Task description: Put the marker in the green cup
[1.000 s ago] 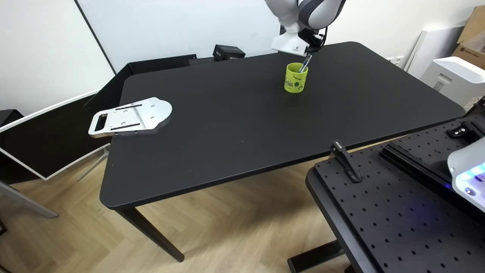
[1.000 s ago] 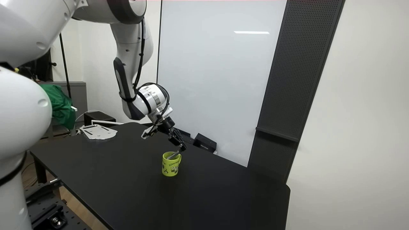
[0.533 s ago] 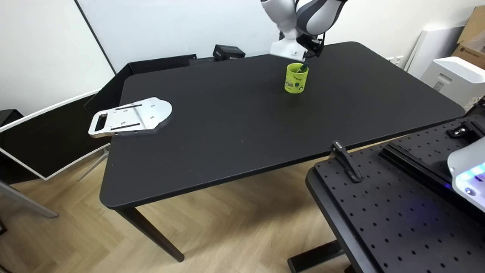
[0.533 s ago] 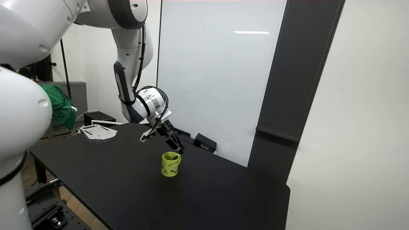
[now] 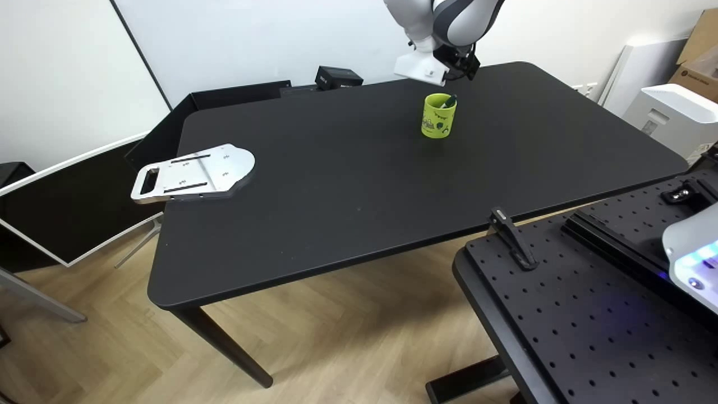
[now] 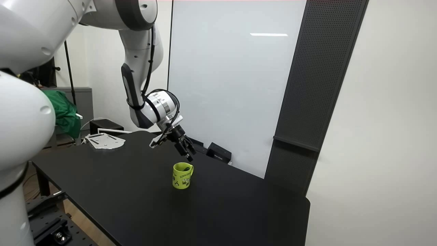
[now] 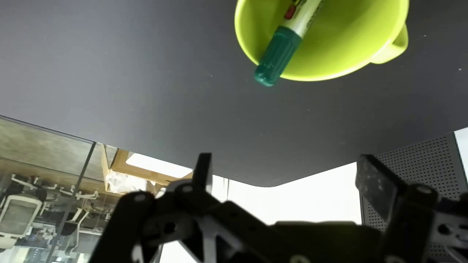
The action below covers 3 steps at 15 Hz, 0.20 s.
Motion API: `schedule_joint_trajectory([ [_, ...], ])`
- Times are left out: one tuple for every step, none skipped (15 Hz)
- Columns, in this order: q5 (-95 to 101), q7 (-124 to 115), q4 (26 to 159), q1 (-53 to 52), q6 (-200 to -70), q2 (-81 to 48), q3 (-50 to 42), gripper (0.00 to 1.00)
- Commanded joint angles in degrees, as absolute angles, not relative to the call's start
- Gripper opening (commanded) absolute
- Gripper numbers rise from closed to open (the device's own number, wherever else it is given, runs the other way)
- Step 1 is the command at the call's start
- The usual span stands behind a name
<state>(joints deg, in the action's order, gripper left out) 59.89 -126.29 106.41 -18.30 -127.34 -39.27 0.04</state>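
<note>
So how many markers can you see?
1. The marker leans inside the green cup, capped end up. None of the views shows the whole inside of the cup, so another could be hiding down there.

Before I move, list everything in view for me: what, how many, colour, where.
marker: one, green cap, leaning in green cup
green cup: one, yellow-green, on table
table: one, black, under green cup
flat plate: one, white and grey, overhanging table edge
dark box: at least one, black, beyond table
whiteboard: at least one, white, behind table
wall panel: one, dark grey, beside whiteboard
white-framed panel: one, black, beside table
perforated bench: one, black, beside table
cloth: one, green, background
boxy unit: one, white, beyond table
carton: at least one, brown, background
chairs: count unclear, pale, far background
arm: one, white and grey, over table
tool: one, black, open, near green cup, not touching
</note>
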Motion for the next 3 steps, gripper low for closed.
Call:
schedule_joint_trajectory([
  [60.2,-126.3,106.2,-17.6,-126.9,-39.4,0.9,1.0],
  [60.2,-126.3,106.2,-17.6,-126.9,-39.5,0.9,1.0],
  [60.2,-126.3,106.2,-17.6,-126.9,-39.6,0.9,1.0],
])
